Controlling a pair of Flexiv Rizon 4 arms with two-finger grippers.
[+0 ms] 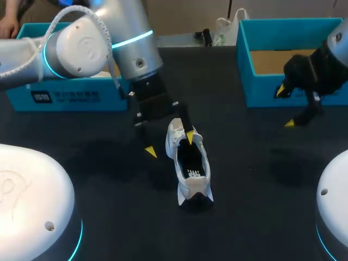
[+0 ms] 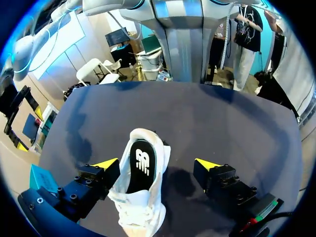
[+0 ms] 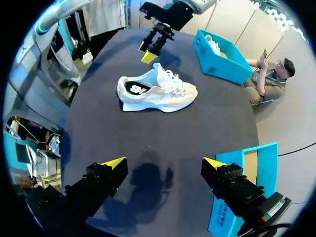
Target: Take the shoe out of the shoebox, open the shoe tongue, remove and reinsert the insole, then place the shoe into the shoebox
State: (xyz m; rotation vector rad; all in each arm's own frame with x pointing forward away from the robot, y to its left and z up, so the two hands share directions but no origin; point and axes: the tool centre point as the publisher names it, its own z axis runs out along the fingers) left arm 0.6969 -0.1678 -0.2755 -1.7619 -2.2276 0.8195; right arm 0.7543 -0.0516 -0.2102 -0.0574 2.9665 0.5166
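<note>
Shoe (image 1: 191, 163) is out of the shoebox (image 1: 260, 89) and stands upright on the worktop (image 1: 244, 179), mid-table, well apart from the box. Heel end points toward the robot base. The insole (image 2: 142, 165) looks seated flat inside.

The left pincer (image 1: 169, 143) hovers over the lace/tongue end, released. In the left wrist view the collar sits between the fingers, close against one, with a wide gap to the other. Nothing is gripped.

The right pincer (image 1: 285, 107) is released too, empty, parked by the shoebox's front wall and away from the shoe.

Step, my read: tongue/insole stage. Take-out is done and place-back is not started. With the insole in place I can't tell whether it is awaiting removal or already reinserted.

If removal is next:
- Bring the left pincer down with one finger inside the opening and pinch the insole edge, not the collar.
- The shoe is light and unrestrained, so it will likely lift or tip with the pull. The right pincer probably needs to come over and pin the toe or heel first.
- The tongue looks only partly spread and may need pushing forward for clearance.
</note>
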